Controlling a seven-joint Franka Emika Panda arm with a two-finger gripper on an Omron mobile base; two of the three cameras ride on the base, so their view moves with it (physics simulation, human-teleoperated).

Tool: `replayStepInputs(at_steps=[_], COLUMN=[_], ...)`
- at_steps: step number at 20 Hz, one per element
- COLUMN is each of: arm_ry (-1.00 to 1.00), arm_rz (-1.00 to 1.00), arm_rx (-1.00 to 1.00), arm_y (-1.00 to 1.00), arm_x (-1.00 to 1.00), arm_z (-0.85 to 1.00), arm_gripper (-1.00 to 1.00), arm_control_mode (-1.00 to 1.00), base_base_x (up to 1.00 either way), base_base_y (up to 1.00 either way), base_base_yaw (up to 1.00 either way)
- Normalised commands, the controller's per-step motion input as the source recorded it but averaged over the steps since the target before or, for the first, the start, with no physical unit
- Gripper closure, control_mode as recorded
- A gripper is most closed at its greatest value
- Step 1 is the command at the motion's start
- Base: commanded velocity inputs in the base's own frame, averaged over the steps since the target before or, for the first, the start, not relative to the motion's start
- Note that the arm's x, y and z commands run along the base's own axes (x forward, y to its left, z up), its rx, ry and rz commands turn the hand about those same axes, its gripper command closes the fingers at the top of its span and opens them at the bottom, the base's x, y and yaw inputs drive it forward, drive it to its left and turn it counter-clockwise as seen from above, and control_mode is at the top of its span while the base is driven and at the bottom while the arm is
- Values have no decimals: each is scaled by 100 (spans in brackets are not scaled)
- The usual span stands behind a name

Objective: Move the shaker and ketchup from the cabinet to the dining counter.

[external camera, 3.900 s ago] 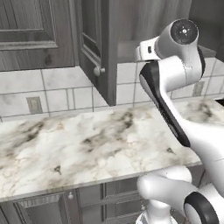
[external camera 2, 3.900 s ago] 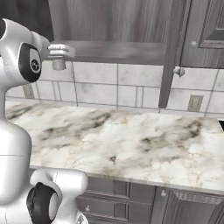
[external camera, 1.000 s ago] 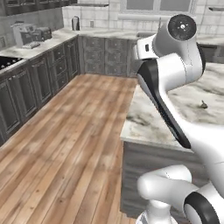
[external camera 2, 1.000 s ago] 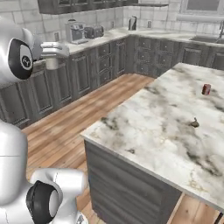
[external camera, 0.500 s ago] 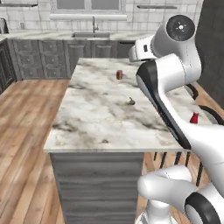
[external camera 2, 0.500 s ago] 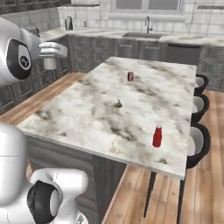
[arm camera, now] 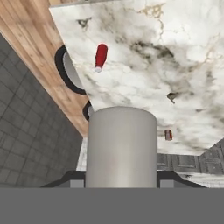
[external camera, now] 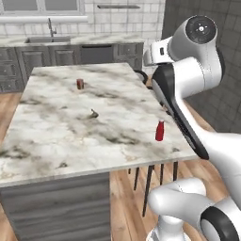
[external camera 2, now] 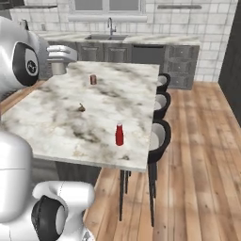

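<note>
The slim red squeeze bottle of ketchup point(external camera: 160, 131) stands upright on the large white marble dining worktop with brown veins point(external camera: 56, 136), near the edge lined with round black stools point(external camera 2: 159, 136). This part of the task reads as complete.

The plain grey cylindrical shaker point(arm camera: 121, 146) is clamped between the two dark fingers of the gripper point(arm camera: 121, 180), one finger on each side of its body (the jaws stand narrow, set to the shaker's width). In the right base view the shaker point(external camera 2: 59, 68) hangs off the white arm, above and near the worktop edge opposite the stools. It is not touching the marble.

The hand view looks along the shaker toward the worktop. The ketchup point(arm camera: 100, 57) lies well apart from the shaker in that view.

Other items on the worktop:
- a small dark red can-like object point(external camera: 80, 84) toward the sink end;
- a small dark brown object point(external camera: 93, 113) near the middle (too small to identify).

Status, as a judgement:
1. Ketchup: delivered.
2. Shaker: out of the cabinet, carried to the island, not yet set down.

Remaining work appears to be lowering the shaker onto a bare patch of marble, away from the ketchup and the small items, then releasing it.
</note>
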Motion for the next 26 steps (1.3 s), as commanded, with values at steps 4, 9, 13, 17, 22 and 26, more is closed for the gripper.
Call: replayStepInputs(at_steps=[4,9,13,17,22,26], arm_ry=[0,0,0,-3,-9,-20], arm_rz=[0,0,0,3,24,49], arm_rx=[0,0,0,9,20,14], arm_y=[0,0,0,-30,-92,-95], arm_x=[0,0,0,-5,-17,-27], arm_z=[0,0,0,-8,-20,-37], arm_gripper=[100,100,100,100,100,100], arm_control_mode=[100,100,100,-100,-100,-100], base_base_x=[12,61,30,-6,0,0], base_base_y=[0,-1,-11,-21,0,0], base_base_yaw=[-6,-2,0,1,0,0])
